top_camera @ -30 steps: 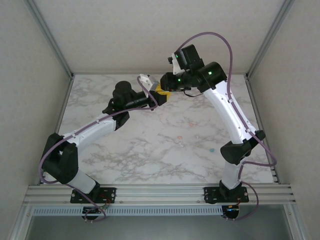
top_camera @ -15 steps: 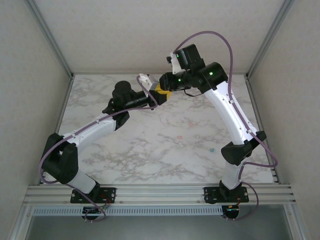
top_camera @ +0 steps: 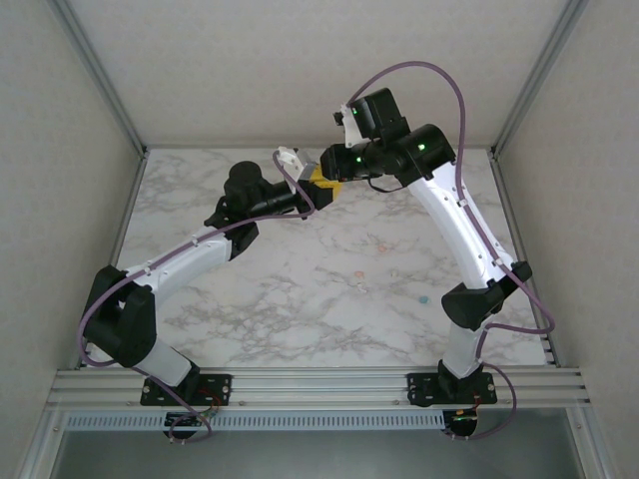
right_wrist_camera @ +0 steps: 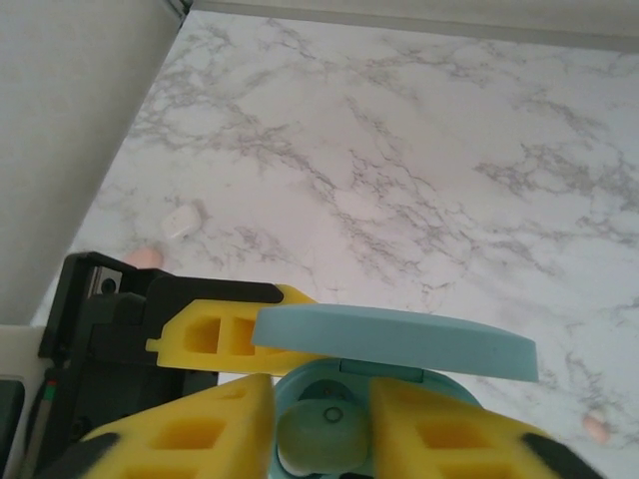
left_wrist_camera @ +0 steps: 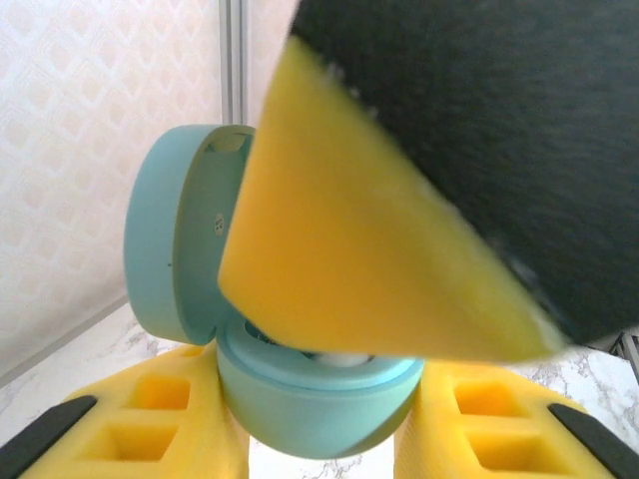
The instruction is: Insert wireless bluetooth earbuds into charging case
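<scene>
**Earbud [right_wrist_camera: 318, 441] at the open case [left_wrist_camera: 300, 399]**

From above, the left gripper [top_camera: 321, 193] and right gripper [top_camera: 324, 178] are seen tip to tip near the table's [top_camera: 250, 299] far edge. Loose earbuds [top_camera: 421, 297] lie apart on open marble. At the left wrist, the case is clamped by that gripper, with its lid [left_wrist_camera: 170, 249] open sideways. At the right wrist, the earbud is closely flanked by the fingers [right_wrist_camera: 200, 429]. Whether it is pinched cannot be told.

A robotics lab test cell: a marble-patterned desk [top_camera: 300, 309] boxed in by pale textured panels [top_camera: 300, 70] on aluminium framing [top_camera: 100, 75], with two cabled arms [top_camera: 190, 256] bolted to a slotted rail [top_camera: 319, 384] at 6 o'clock.
</scene>
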You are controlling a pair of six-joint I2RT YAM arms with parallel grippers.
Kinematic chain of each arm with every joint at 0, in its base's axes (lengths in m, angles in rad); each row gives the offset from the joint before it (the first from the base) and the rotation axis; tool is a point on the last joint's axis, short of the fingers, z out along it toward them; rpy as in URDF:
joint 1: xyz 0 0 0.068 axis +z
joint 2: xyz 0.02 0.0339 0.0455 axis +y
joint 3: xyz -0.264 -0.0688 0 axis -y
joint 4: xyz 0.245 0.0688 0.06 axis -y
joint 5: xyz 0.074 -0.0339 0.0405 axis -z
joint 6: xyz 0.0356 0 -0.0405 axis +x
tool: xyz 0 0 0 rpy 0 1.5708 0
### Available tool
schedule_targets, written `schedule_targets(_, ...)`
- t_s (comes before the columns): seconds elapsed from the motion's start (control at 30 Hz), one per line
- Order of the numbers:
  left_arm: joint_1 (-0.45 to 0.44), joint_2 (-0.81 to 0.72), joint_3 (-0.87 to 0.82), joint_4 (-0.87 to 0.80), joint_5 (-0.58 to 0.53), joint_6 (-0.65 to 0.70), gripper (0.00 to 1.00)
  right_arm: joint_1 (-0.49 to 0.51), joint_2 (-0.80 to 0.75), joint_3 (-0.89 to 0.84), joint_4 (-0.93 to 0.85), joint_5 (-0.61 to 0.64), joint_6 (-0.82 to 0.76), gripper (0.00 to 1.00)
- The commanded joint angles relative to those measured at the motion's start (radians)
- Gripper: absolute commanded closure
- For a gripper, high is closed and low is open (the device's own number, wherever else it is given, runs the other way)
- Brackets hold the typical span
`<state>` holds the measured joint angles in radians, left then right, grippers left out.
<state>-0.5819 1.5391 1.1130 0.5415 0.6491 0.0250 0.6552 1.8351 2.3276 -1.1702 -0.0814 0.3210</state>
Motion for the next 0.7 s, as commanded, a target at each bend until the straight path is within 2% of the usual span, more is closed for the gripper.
schedule_targets(0.0,-0.009,-0.029,0.034,0.024,0.021,-0.013,0.81,0.007,-0.039,0.006,0.011,-0.031,0.005,0.71)
schedule_targets(0.13,-0.009,-0.031,0.034,0.022,0.02,-0.013,0.81,0.006,-0.034,0.0,0.004,-0.027,-0.02,0.73)
schedule_targets(0.43,0.001,-0.045,0.036,0.042,0.056,-0.031,0.82,-0.012,-0.04,-0.019,-0.034,-0.158,-0.199,0.75)
schedule_targets(0.67,0.011,-0.066,0.046,0.063,0.135,-0.075,0.81,-0.028,-0.078,-0.089,0.015,-0.27,-0.286,0.73)
